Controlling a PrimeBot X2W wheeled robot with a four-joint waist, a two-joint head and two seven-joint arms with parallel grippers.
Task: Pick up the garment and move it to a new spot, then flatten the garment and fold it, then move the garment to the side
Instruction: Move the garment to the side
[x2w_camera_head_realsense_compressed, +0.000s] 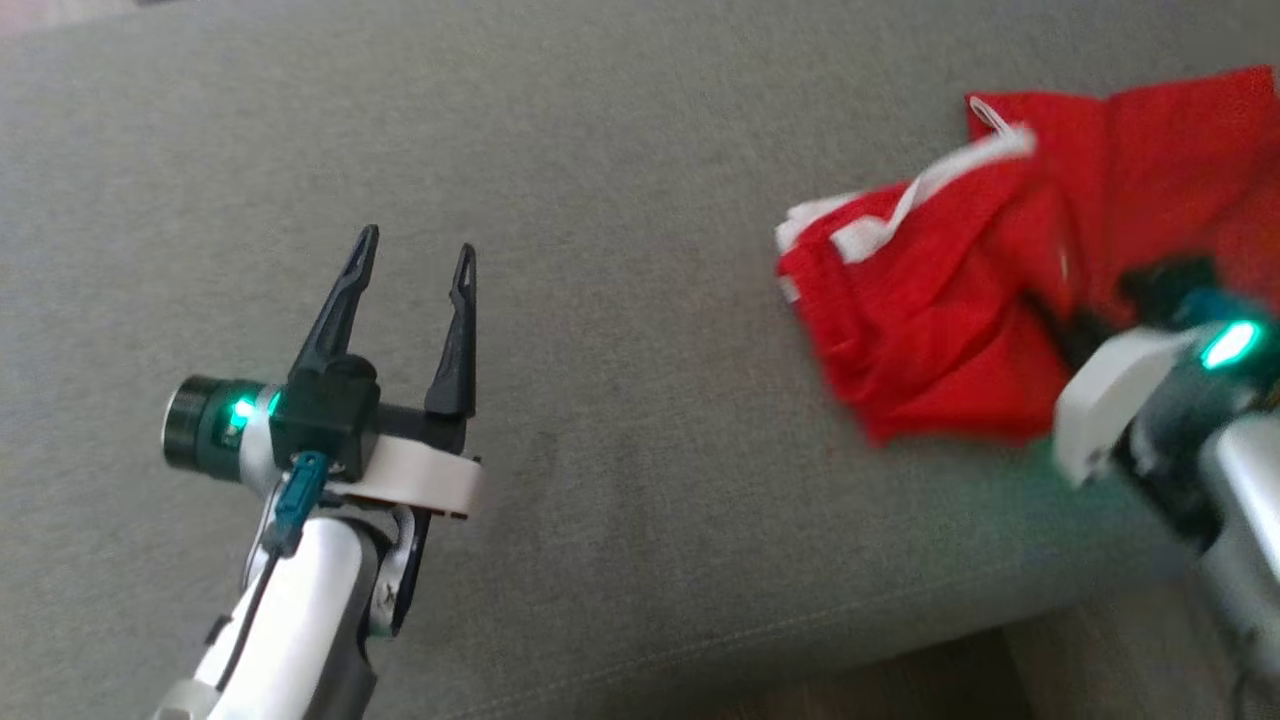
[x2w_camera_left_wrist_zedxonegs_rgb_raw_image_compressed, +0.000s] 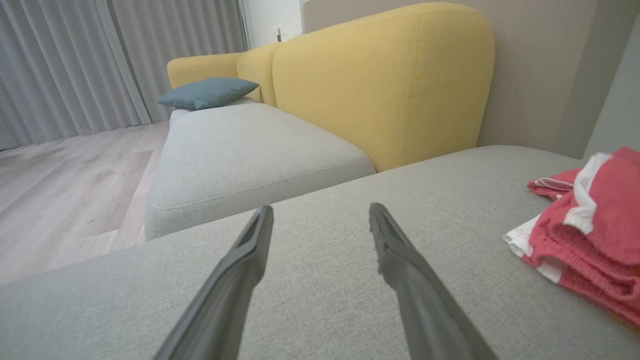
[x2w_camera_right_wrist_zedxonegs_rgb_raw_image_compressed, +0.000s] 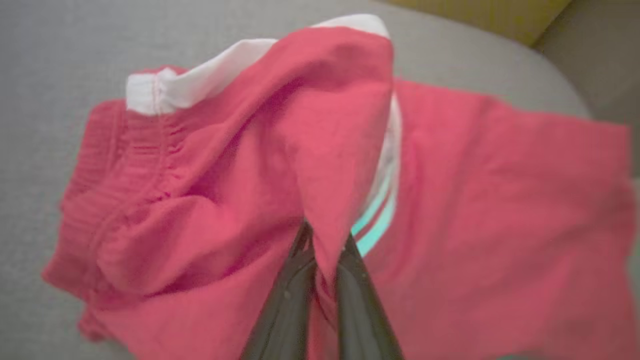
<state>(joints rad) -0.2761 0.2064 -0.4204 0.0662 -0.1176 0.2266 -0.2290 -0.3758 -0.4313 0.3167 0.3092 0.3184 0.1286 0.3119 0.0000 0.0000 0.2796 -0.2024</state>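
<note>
The red shorts lie crumpled on the grey sofa seat, toward its right side and near the front edge. The right tool is closed tightly on a raised fold of the red cloth, and this fold stands up like a small tent between the two fingers. The left tool is wide open and holds nothing; it hangs over the bare seat, well apart from the shorts.

The shorts look light, thin and very soft, so I think they will hang down and sag when lifted, without keeping any shape. One pinch in the middle will probably carry them as a bunch. For the flattening, a better hold seems to be the gathered waistband or the white hem, where the cloth is thicker and should slip less.
</note>
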